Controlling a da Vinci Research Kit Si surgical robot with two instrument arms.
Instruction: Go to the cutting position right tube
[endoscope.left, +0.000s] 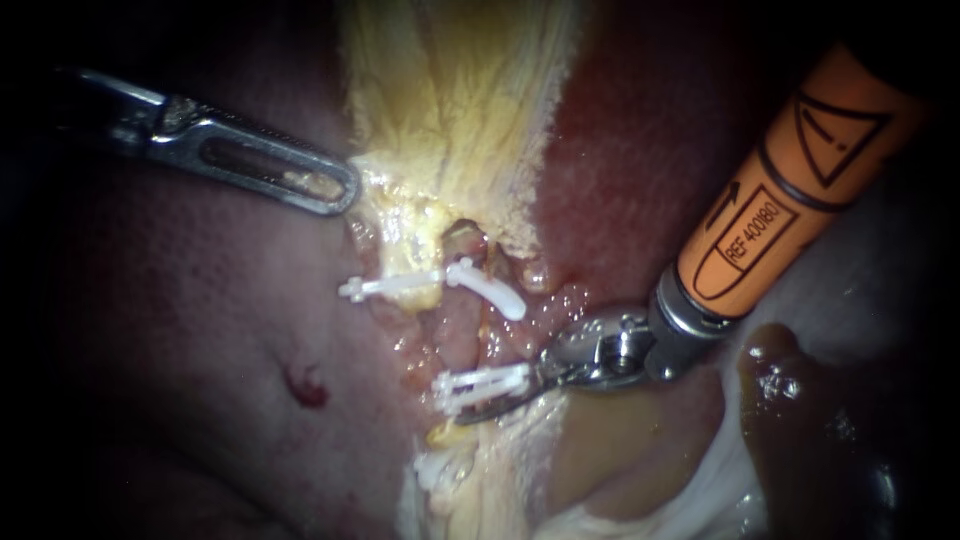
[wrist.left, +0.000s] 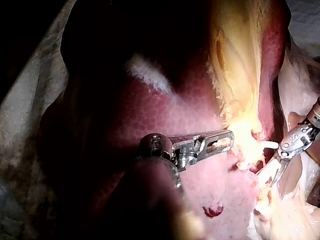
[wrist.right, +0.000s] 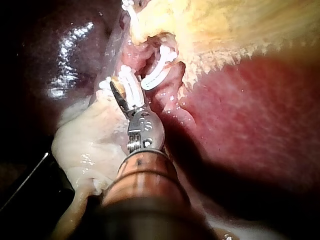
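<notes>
1. My right tool (endoscope.left: 478, 405) lies against the lower clip (endoscope.left: 480, 384); parted or closed, I cannot tell.
2. Just beyond, the right tube (endoscope.left: 470, 340) runs up to the upper clip (endoscope.left: 487, 290). I judge it soft, slippery and easily torn, so I should meet it mid-span, between clips.
3. Farthest, my left tool (endoscope.left: 340, 188) is clenched on yellow tissue (endoscope.left: 440, 130).

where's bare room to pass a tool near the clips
Free: the liver below the left instrument, left of the clips, around the red spot; liver between the yellow tissue and the right instrument. Crowded: among the clips, at its tip.
</notes>
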